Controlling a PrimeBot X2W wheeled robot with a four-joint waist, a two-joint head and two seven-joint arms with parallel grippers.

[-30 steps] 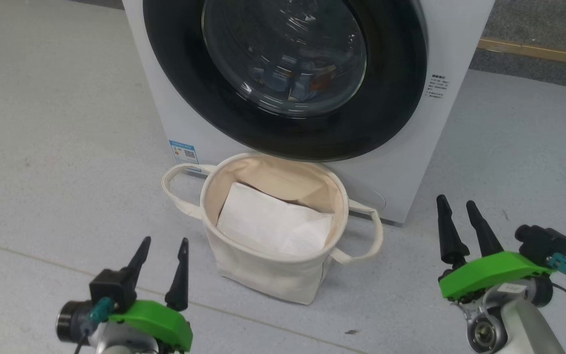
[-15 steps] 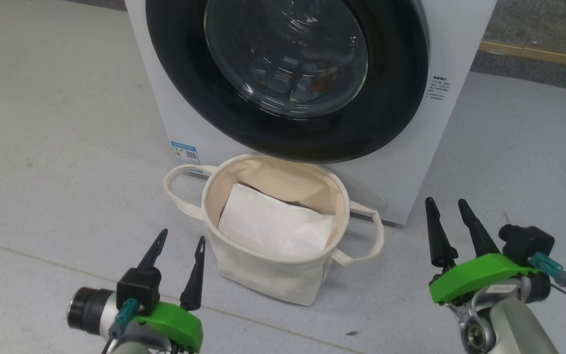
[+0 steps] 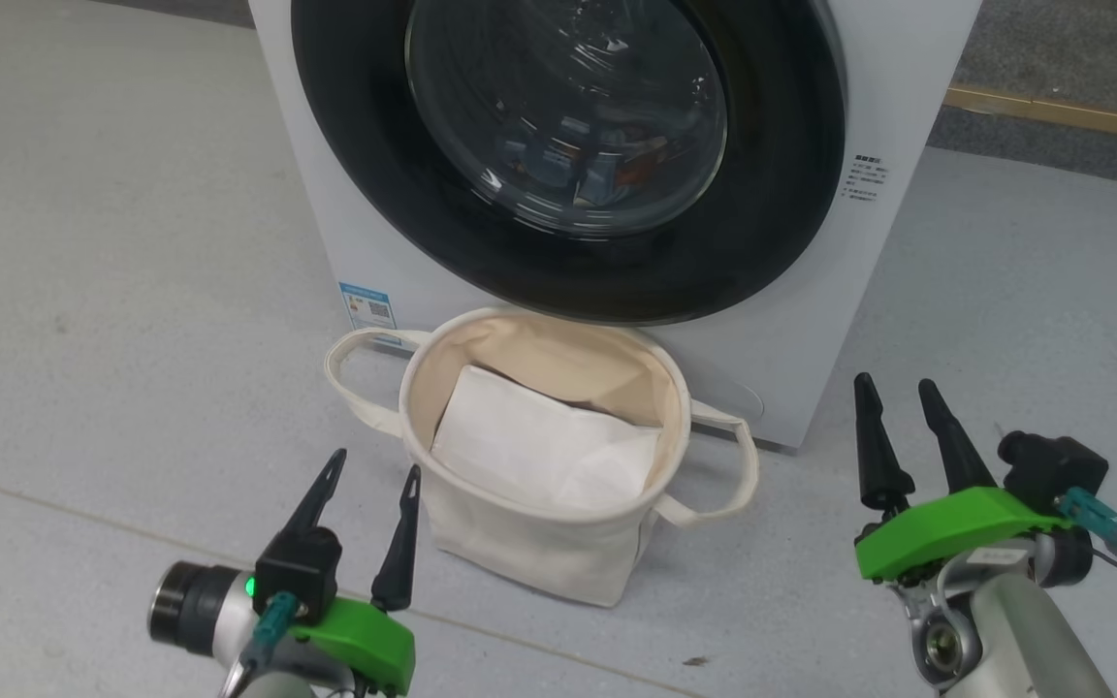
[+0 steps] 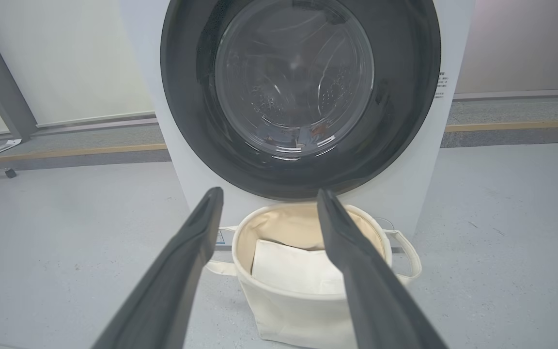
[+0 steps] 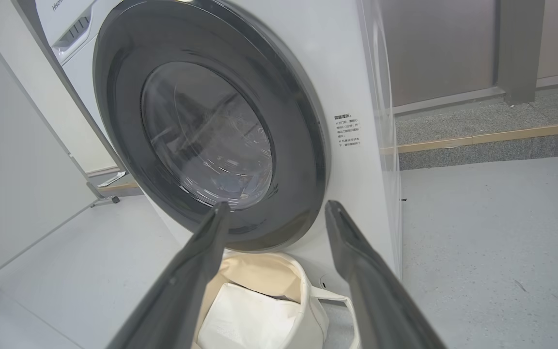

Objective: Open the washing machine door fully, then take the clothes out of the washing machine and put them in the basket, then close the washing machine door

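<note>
Closed washing machine door (image 3: 566, 116), clothes (image 3: 578, 170) seemingly behind it; left gripper (image 3: 376, 462) and right gripper (image 3: 896, 382) spread, empty, flanking basket (image 3: 520, 562).

Upper centre of the head view: the washing machine (image 3: 869, 291), with the washing machine door (image 3: 762, 242) flat against its front and the clothes (image 3: 597, 165) low behind the glass. Just below it, the basket (image 3: 520, 553) sits on the floor (image 3: 112, 291) at the machine's foot, with a sheet (image 3: 539, 451) inside. The left gripper (image 3: 376, 462) is at lower left, just beside the basket. The right gripper (image 3: 895, 382) is at lower right, well apart from it.
</note>
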